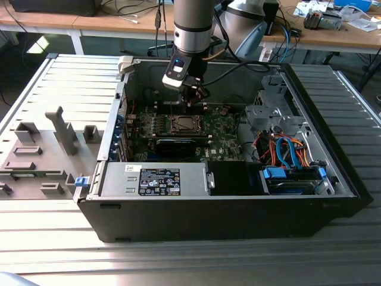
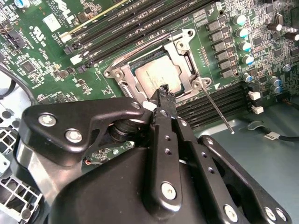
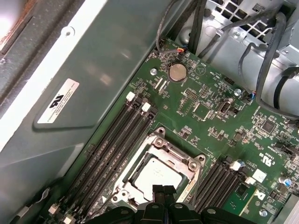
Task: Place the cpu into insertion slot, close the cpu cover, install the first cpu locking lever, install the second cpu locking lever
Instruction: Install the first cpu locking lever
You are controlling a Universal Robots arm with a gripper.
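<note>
We find the cpu (image 2: 156, 77) seated beneath the lowered cpu cover (image 2: 186, 58); one locking lever (image 2: 217, 109) seems unlatched. The gripper (image 2: 163, 91), fingers (image 3: 158, 191) pressed together and empty, hovers at the cover's edge.

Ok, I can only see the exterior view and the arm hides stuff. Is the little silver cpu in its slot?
Observer: Yes. In the second wrist view the cpu lies flat in the insertion slot, silvery top up.
Operator: Is the cover shut over it?
Observer: It looks down. The cpu cover lies flat, its window framing the chip.
Operator: Where's the claw?
Observer: The claw, tips together, hangs over one edge of the cover. I can't tell whether it touches.
</note>
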